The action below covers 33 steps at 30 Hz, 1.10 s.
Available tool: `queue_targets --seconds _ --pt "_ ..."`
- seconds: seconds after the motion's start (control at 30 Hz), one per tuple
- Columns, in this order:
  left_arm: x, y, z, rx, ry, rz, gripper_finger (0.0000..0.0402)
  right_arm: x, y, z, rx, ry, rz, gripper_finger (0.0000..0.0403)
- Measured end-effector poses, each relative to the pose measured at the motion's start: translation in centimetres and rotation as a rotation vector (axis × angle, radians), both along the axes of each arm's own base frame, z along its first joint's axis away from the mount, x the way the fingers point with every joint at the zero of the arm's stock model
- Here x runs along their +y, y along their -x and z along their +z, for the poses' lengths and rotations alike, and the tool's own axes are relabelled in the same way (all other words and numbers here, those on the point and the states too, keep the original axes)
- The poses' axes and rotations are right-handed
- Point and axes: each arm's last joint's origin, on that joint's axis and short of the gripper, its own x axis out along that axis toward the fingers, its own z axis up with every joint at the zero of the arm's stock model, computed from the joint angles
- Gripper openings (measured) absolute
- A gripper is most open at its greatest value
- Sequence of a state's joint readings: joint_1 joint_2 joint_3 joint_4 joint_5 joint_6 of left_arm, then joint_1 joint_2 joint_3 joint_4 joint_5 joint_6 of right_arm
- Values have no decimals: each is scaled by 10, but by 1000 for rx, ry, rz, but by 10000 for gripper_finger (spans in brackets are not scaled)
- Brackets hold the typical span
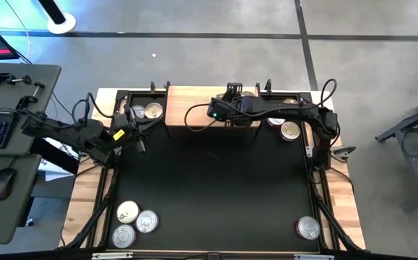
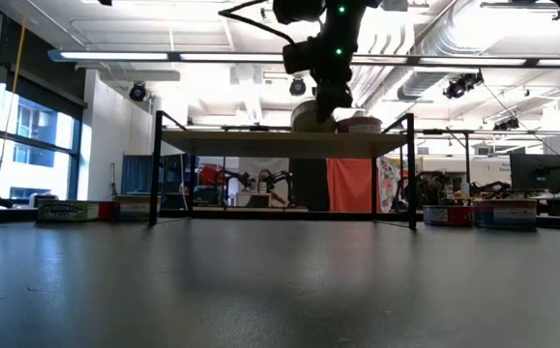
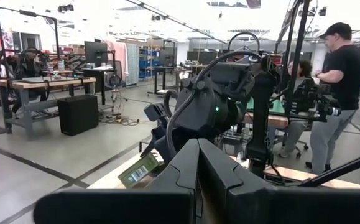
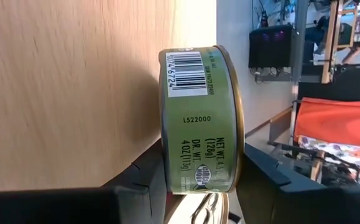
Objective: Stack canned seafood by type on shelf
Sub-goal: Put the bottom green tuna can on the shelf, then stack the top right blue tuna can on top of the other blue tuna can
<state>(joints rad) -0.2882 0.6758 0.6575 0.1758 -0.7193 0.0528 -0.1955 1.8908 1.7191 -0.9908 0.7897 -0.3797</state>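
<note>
Black mat (image 1: 216, 180) covers most of the bench, whose pale wood edge (image 1: 344, 209) shows along the sides, with grey floor all round. At the far edge of the mat stands the shelf (image 1: 194, 97), a light wood board on thin black legs; in the low view it spans the middle distance as a flat plank (image 2: 280, 143). Tins counted from above: three silver-lidded ones clustered at the near left corner of the mat (image 1: 135, 223), one with a red side at the near right corner (image 1: 308, 228), two at the shelf's left end (image 1: 147, 112), and two near its right end (image 1: 285, 126), one of them red-sided. Further tins on the shelf hide under the right arm, so no total can be given. Right pincer (image 4: 195, 186) sits over the middle of the shelf, clenched on a green-labelled tin (image 4: 198, 121) with a gold rim, barcode showing, the tin's flat face against the wood board. Low view shows that arm coming down onto the shelf top (image 2: 323, 97). Left pincer (image 1: 138, 133) hangs by the shelf's left end, near the two tins there; its fingers (image 3: 192, 180) lie pressed together, holding nothing. One person in a dark shirt (image 3: 341, 81) stands in the room beyond.
</note>
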Motion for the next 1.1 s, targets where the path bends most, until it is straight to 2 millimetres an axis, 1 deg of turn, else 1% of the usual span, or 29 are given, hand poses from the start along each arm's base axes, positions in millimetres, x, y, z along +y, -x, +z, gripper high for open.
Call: queue_targets --seconds 0.2,0.33,0.5,0.63,0.77,0.87,0.93,1.1 --pt "0 0 0 0 0 0 0 0 0 0 -7 -11 -6 132" --pt "0 0 0 0 -1 0 0 0 0 -1 -6 -17 -3 153" --pt "0 0 0 0 -1 0 0 2 0 -4 -32 -87 -11 182" --pt "0 0 0 1 -1 0 0 4 1 -6 -41 -159 -7 191" --pt "0 0 0 1 -1 0 0 7 3 -5 -17 -165 -2 194" --pt "0 0 0 1 -1 0 0 10 7 1 32 -176 3 195" --pt "0 0 0 1 -3 0 0 12 9 9 36 -183 -10 195" --pt "0 0 0 2 -3 0 0 16 15 40 -26 -270 -40 195"
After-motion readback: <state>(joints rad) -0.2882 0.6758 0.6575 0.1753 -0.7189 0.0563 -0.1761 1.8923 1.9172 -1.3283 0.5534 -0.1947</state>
